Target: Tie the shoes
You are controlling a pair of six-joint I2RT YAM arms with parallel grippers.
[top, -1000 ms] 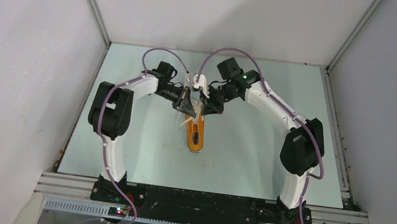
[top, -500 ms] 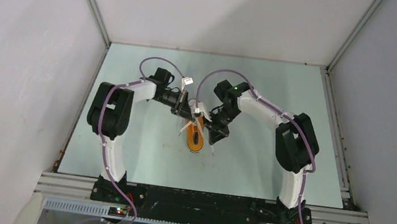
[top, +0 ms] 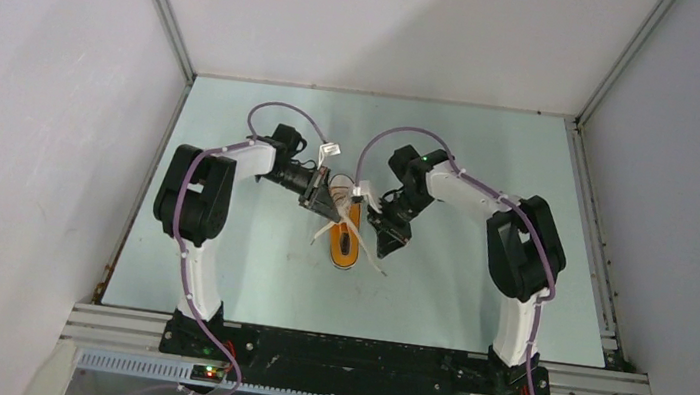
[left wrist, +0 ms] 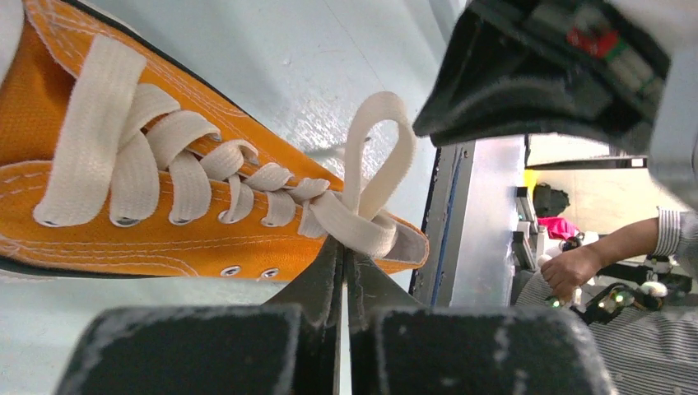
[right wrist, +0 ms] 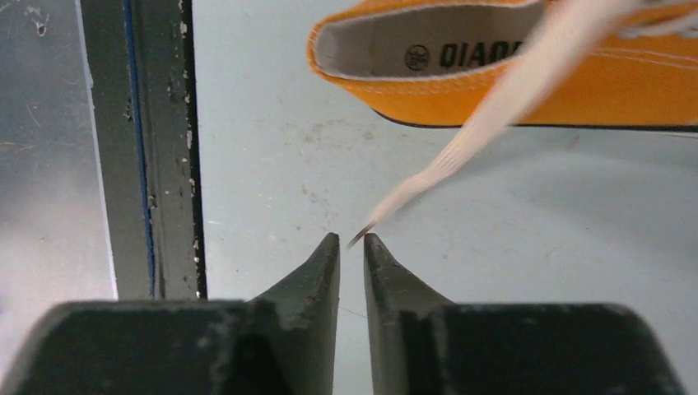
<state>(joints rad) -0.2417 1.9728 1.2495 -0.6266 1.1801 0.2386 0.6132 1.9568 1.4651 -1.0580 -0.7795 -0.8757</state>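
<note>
Pale table [top: 236, 274], white walls [top: 388, 21] — sneaker [top: 346, 247]; left gripper [left wrist: 343, 251] together, right gripper [right wrist: 351, 240] ajar.

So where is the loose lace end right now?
Right wrist view: the lace end sits at the tips of the right fingers, below the sneaker heel.

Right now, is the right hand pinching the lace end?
No, the right hand has its tips slightly apart, with the lace end just beyond them.
</note>
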